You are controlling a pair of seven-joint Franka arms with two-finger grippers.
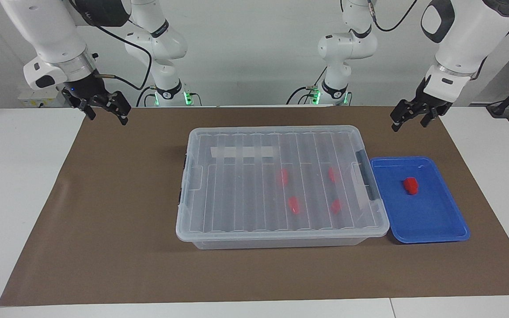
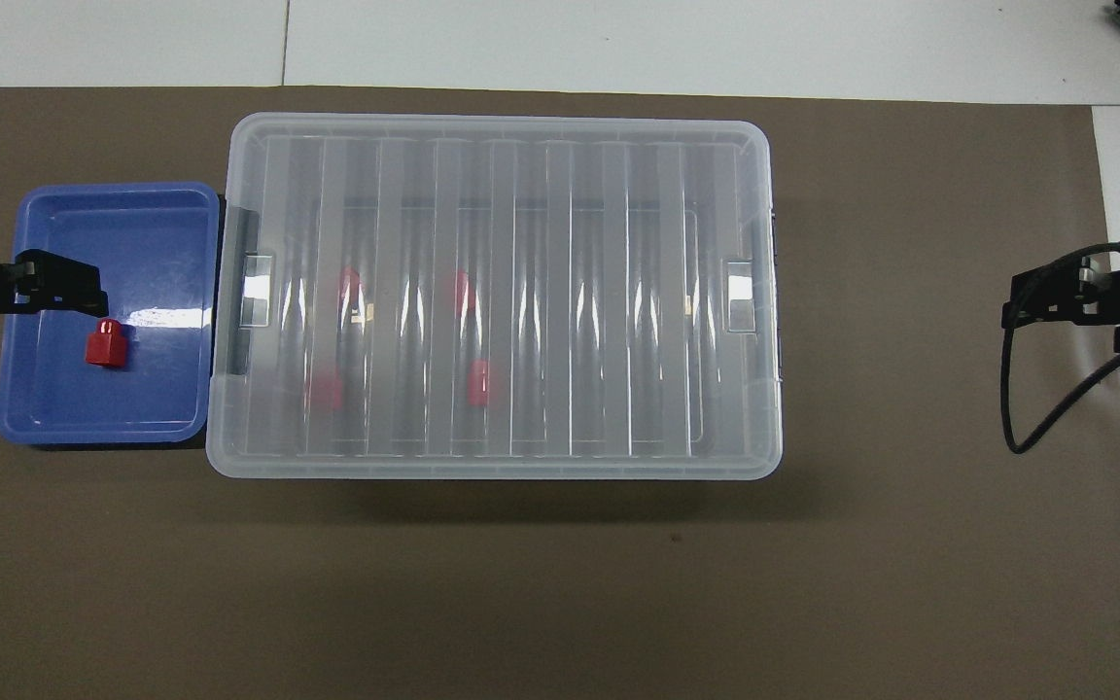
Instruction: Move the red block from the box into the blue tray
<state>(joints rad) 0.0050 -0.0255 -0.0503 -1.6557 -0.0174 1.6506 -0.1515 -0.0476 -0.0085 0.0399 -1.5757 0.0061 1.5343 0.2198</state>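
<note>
Red block (image 1: 410, 185) lies in the blue tray (image 1: 431, 225), toward the rim at the tray's 12 o'clock in the facing view. Tray sits just beside the box (image 1: 281, 238) at the left arm's end of the table.

Box lid is on. Four more red blocks (image 1: 294, 205) show blurred through the ribbed clear lid. We judge the placing done, or one more block to fetch.

Handling, as we judge it: the block is hard moulded plastic, light, stiff and not fragile. Its smooth faces may slip. The stepped shape gives a wider base and a narrower cap; we would pinch across the flat sides of the base.

Tray: glossy, shallow, rounded corners, raised rim. Box: clear, thin-walled, dark grey clip handles (image 1: 366, 176). Mat (image 1: 117, 198): matte brown.

Left gripper (image 1: 408, 116) hangs empty, fingers spread, over the tray. Right gripper (image 1: 104, 108) waits, also spread and empty, over the mat's edge at the right arm's end.
</note>
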